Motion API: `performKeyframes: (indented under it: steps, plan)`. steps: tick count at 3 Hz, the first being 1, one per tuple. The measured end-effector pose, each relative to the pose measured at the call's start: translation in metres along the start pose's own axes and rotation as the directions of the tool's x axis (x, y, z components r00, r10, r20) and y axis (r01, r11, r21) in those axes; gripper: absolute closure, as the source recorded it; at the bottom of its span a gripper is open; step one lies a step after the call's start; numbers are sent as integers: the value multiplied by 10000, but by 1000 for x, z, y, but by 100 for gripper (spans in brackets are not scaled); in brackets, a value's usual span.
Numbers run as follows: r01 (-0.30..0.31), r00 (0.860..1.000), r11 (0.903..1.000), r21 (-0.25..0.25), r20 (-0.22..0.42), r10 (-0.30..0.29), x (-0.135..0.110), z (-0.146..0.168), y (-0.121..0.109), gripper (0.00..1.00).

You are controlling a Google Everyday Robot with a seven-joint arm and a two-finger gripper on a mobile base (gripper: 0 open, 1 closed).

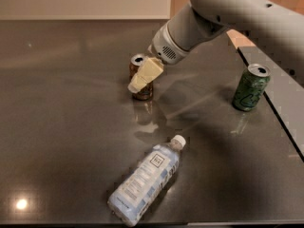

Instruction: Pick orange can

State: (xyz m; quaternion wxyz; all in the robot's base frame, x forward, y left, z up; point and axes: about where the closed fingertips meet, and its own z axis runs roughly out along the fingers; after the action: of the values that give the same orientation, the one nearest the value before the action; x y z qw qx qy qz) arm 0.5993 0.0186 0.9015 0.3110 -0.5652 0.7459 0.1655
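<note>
The orange can [138,61] stands upright on the dark table [61,127], left of centre towards the back. Its silver top and its base show; its middle is covered. My gripper [138,83], cream-coloured at the end of the grey arm [190,30], reaches down from the upper right and sits right at the can, overlapping its front side. Whether it touches the can cannot be told.
A green can [250,87] stands upright at the right, near the table's seam. A clear plastic water bottle [145,184] with a white cap lies on its side at the front centre. A beige wall runs along the back.
</note>
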Motion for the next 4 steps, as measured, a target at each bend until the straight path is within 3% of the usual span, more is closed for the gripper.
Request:
performKeyframes:
  steps: [1, 2, 3, 4]
  plan:
    - [-136, 9997, 9999, 31, 186, 136, -2, 0, -5, 38]
    - [-205, 9992, 9998, 47, 332, 204, -4, -4, -9, 77]
    - [69, 9997, 9996, -260, 241, -62, -30, -46, -8, 100]
    - [219, 9996, 9990, -396, 195, -211, -41, -64, -7, 100]
